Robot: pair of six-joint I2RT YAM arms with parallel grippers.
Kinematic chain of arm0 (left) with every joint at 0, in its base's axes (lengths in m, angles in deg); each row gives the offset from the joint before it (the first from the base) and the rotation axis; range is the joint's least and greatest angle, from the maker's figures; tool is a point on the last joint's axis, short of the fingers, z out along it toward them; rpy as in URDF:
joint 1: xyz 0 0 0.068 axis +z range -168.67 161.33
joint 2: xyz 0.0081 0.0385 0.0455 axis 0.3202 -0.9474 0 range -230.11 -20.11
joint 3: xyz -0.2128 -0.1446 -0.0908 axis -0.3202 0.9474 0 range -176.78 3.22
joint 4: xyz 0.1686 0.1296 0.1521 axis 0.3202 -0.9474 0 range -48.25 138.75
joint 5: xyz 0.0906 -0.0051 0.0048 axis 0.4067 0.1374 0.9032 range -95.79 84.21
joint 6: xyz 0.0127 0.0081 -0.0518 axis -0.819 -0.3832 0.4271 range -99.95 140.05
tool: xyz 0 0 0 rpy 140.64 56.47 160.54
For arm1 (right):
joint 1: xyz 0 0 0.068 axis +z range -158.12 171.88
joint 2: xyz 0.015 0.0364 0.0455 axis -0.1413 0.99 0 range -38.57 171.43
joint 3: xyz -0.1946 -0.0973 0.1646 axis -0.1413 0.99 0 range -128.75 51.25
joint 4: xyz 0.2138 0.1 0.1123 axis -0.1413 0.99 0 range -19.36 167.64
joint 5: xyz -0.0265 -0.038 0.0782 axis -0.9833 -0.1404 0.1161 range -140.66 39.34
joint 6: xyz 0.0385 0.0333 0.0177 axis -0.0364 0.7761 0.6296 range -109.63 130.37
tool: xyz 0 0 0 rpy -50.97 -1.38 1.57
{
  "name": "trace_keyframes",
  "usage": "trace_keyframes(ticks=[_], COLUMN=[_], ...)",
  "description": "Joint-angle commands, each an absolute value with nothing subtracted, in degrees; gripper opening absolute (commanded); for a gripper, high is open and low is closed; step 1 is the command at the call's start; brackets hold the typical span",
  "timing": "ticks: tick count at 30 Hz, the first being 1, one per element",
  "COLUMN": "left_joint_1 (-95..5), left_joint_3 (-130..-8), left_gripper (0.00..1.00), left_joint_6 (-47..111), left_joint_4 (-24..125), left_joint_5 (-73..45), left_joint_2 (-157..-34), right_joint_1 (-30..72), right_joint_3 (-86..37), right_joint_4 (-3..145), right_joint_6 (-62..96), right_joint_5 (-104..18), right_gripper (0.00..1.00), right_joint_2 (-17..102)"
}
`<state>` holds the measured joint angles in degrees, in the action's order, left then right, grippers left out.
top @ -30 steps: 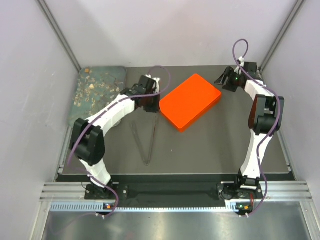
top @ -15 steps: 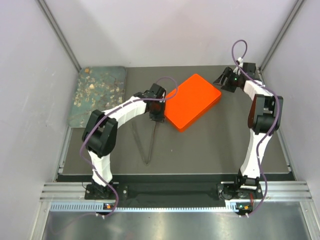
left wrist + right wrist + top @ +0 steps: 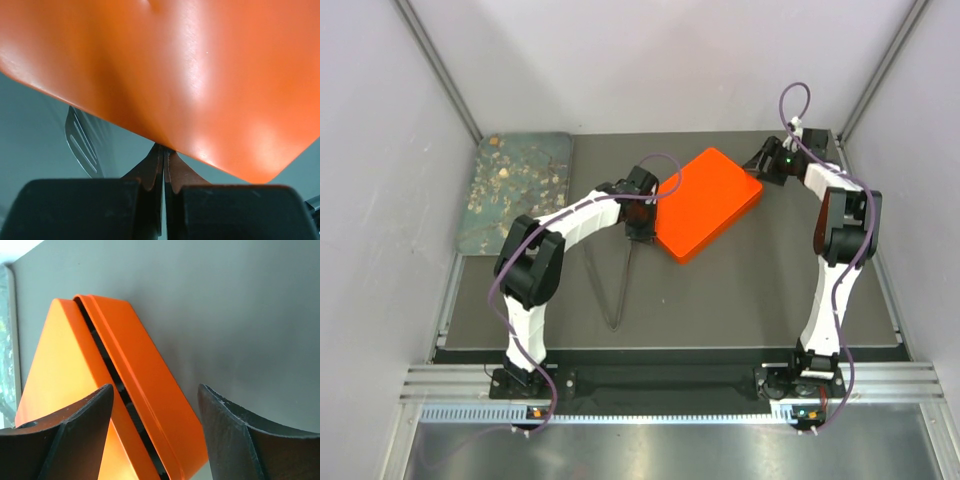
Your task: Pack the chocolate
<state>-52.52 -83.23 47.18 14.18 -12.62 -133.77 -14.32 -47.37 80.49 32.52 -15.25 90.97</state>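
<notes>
From above, a dark tray with a pattern of small pale spots lies at the table's far left. The left gripper (image 3: 640, 234) is well apart from it, at the left edge of an orange box (image 3: 705, 200), with metal tongs (image 3: 616, 285) just beside it. The right gripper (image 3: 761, 159) is at the box's far right corner.

The left wrist view shows the fingers (image 3: 150, 172) pressed together, their tips against the orange box's lower edge (image 3: 175, 65), with a tong blade (image 3: 80, 145) to the left.

In the right wrist view the jaws are spread apart, the box corner (image 3: 130, 365) between them, nothing gripped.
</notes>
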Motion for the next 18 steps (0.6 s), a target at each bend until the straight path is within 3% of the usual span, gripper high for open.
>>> trace_keyframes(ticks=[1, 12, 18], left_joint_1=[-52.95, -52.95, -52.95], left_joint_3=[-86.77, -87.39, -88.89], left_gripper=[0.00, 0.00, 0.00], left_joint_6=[47.73, 47.65, 47.82], left_joint_4=[17.82, 17.37, 17.46], left_joint_5=[-13.43, -12.38, -12.91], left_joint_2=[-135.07, -135.16, -135.77], right_joint_1=[-12.96, -13.49, -13.49], right_joint_3=[-45.78, -45.51, -42.62], right_joint_4=[76.02, 71.52, 71.79], right_joint_6=[33.21, 37.97, 36.57], right_joint_5=[-7.70, -4.70, -3.38], right_gripper=[0.68, 0.77, 0.66], right_joint_2=[91.25, 91.69, 90.90])
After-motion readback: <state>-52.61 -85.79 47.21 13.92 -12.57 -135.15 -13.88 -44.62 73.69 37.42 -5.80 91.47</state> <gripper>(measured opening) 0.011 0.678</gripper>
